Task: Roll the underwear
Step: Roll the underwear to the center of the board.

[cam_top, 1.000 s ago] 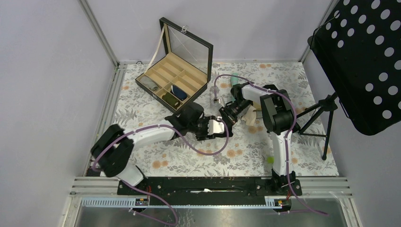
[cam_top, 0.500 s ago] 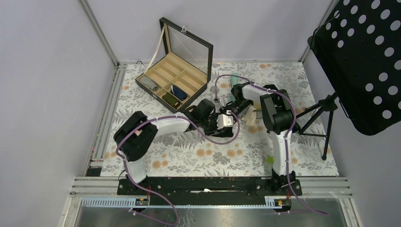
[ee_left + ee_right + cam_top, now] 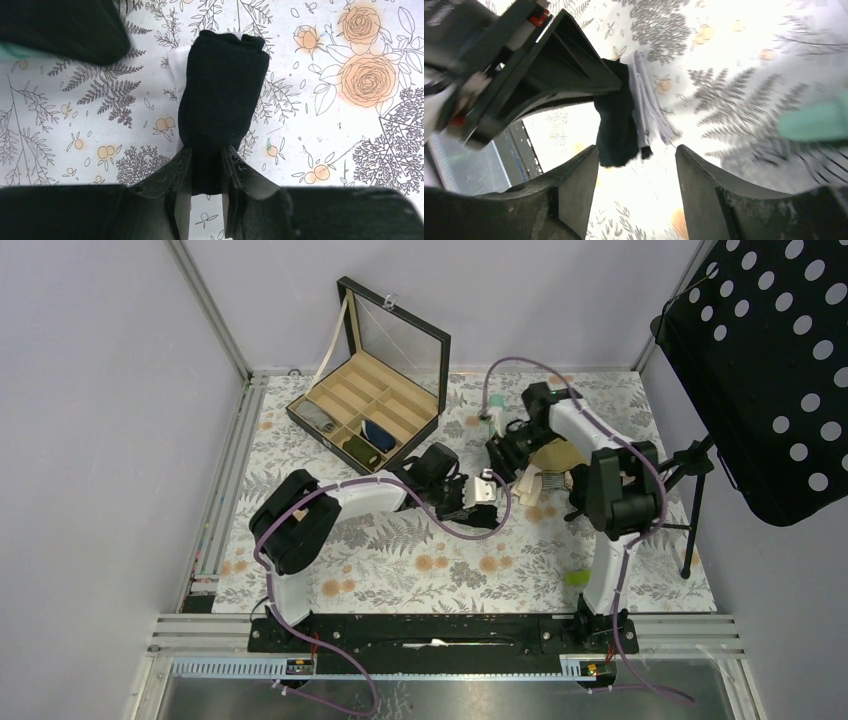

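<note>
Left wrist: left gripper (image 3: 206,155) narrow, tight around the underwear (image 3: 222,90), near end.

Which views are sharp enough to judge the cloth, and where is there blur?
Left wrist: crisp floral tablecloth, but the small dark navy cloth underwear reads as a near-featureless black mass. Right wrist: soft and smeared, worst on the teal object at right. Top external: evenly lit, sharp.
</note>
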Tool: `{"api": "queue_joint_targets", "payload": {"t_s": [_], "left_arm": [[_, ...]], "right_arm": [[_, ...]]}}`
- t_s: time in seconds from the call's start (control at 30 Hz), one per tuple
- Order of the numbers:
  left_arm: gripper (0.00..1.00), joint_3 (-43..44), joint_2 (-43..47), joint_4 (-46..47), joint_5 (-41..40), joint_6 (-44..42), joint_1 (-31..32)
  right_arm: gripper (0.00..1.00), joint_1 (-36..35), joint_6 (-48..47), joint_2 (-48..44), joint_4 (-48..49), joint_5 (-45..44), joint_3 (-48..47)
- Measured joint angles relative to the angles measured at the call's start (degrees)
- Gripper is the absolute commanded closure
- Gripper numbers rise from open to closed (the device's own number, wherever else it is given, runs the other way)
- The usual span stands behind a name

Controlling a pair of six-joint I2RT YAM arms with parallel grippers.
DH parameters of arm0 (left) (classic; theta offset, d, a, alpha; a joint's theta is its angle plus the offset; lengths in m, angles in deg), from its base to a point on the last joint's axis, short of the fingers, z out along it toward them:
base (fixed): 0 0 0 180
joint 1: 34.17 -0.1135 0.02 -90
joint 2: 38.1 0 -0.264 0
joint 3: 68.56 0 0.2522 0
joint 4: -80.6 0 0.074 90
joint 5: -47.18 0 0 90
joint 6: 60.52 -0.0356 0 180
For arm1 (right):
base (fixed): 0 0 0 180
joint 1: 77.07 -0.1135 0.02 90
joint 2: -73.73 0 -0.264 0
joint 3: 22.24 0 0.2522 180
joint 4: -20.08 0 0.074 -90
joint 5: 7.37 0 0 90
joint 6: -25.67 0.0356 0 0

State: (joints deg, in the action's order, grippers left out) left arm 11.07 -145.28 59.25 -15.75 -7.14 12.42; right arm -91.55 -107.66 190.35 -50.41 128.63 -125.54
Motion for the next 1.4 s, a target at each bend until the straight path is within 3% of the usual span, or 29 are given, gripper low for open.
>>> {"api": "queue_joint_targets", "payload": {"t_s": [0.17,0.3,0.4,0.53,0.73,1.1,1.4], "left_arm": [[0.78,1.79,-1.42,-1.42,3.06,0.83,-0.52],[0.80,5.51,-4.13,-3.96,7.30,4.02,-1.09],[0.81,8.41,-6.29,-5.99,10.56,7.08,-2.12],[0.82,9.86,-7.63,-7.06,13.25,9.75,-3.37],[0.83,11.08,-8.76,-8.02,15.26,11.76,-3.58],[0.84,11.32,-9.22,-8.37,16.72,12.85,-3.61],[0.85,11.87,-9.68,-9.38,17.79,12.87,-3.61]], "right_arm": [[0.37,4.20,-0.04,-10.34,2.73,-1.09,3.50],[0.45,4.24,2.34,-28.24,16.04,-5.84,22.27],[0.44,4.04,3.32,-42.73,27.21,-12.46,38.16],[0.44,4.02,0.83,-54.88,38.27,-18.29,54.18],[0.39,2.56,-7.28,-56.22,41.62,-17.84,59.69],[0.30,-14.91,-25.70,-57.09,47.34,-16.96,60.59],[0.29,-16.50,-32.13,-48.94,53.79,-18.91,61.94]]}}
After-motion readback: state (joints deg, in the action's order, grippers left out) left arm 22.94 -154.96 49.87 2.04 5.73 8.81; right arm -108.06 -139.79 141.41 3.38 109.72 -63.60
